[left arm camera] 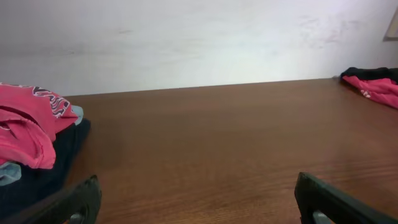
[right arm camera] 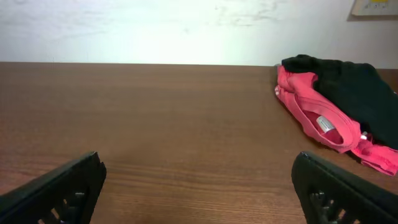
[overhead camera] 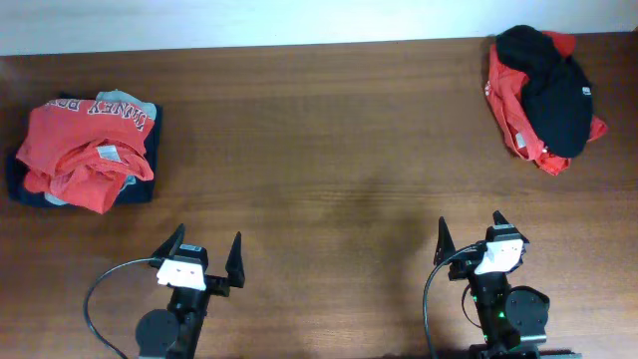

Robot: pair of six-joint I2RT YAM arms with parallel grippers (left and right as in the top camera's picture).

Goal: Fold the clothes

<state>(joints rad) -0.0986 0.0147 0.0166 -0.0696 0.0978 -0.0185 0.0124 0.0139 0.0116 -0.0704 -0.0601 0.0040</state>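
Standing spread and empty, the left gripper [overhead camera: 207,242] and right gripper [overhead camera: 471,223] touch nothing. Only overhead takes in both table [overhead camera: 329,150] ends fully: lettered orange-red T-shirt [overhead camera: 85,150] on a navy garment [overhead camera: 20,186] far left, black garment [overhead camera: 553,85] over red garment [overhead camera: 506,95] far right, whose white label [right arm camera: 323,123] the right wrist view shows.

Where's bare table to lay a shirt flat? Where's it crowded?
Free: the whole middle of the table, between the left clothes stack and the red-and-black heap, back edge down to the left gripper and right gripper. Crowded: only the left and right ends where those piles sit.
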